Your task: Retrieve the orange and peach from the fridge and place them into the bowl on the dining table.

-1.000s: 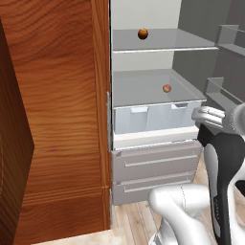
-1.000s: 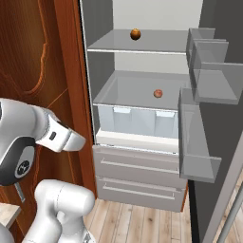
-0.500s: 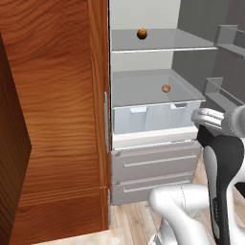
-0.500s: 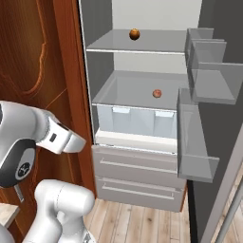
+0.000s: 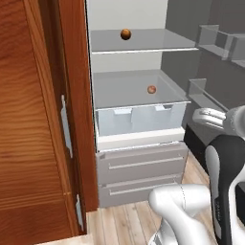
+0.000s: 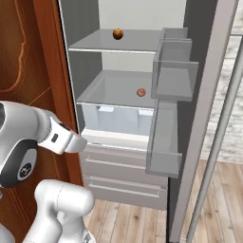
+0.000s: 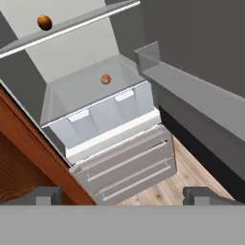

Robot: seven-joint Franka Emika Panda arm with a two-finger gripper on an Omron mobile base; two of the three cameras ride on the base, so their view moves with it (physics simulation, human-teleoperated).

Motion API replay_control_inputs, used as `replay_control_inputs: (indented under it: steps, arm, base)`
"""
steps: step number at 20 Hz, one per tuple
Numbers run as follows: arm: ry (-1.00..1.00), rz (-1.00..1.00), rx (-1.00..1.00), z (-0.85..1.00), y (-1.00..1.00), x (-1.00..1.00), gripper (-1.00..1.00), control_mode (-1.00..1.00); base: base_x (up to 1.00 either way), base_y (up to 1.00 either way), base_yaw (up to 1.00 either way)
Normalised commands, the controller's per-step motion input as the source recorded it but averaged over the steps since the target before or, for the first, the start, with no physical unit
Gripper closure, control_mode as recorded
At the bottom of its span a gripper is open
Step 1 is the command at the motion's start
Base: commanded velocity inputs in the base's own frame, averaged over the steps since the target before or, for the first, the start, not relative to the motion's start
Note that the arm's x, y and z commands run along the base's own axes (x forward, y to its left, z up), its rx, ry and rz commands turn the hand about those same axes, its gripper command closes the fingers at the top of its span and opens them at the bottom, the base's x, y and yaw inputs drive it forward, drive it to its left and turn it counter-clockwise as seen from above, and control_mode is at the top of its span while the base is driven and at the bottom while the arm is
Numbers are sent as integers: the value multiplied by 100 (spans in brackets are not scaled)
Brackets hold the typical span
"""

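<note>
— Hand view: where's the fruit?
— Orange [image 7: 44,22] on the upper fridge [image 7: 119,158] shelf, peach [image 7: 105,79] on the shelf below. Gripper [image 7: 123,195] spread wide, holding nothing.

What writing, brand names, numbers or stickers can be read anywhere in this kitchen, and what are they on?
None: no readable text in any view.
The fridge has plain grey drawer fronts, shelves and door bins, with no brand or label.
The orange and the peach carry no stickers.
The wooden cabinet shows only wood grain.
The robot's white arm bears no legible marking.
</note>
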Motion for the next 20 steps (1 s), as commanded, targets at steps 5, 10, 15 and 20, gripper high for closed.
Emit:
replay_control_inputs:
  steps: [5, 10, 15, 20]
  arm:
    - [0, 0, 0, 0, 0, 0, -100, 100]
    - [0, 0, 0, 0, 0, 0, -100, 100]
    - [0, 0, 0, 0, 0, 0, -100, 100]
    - [0, 0, 0, 0, 0, 0, -100, 100]
  base:
    - [66, 9, 0]
    - [97, 15, 0]
    - [100, 0, 0]
    - [100, 0, 0]
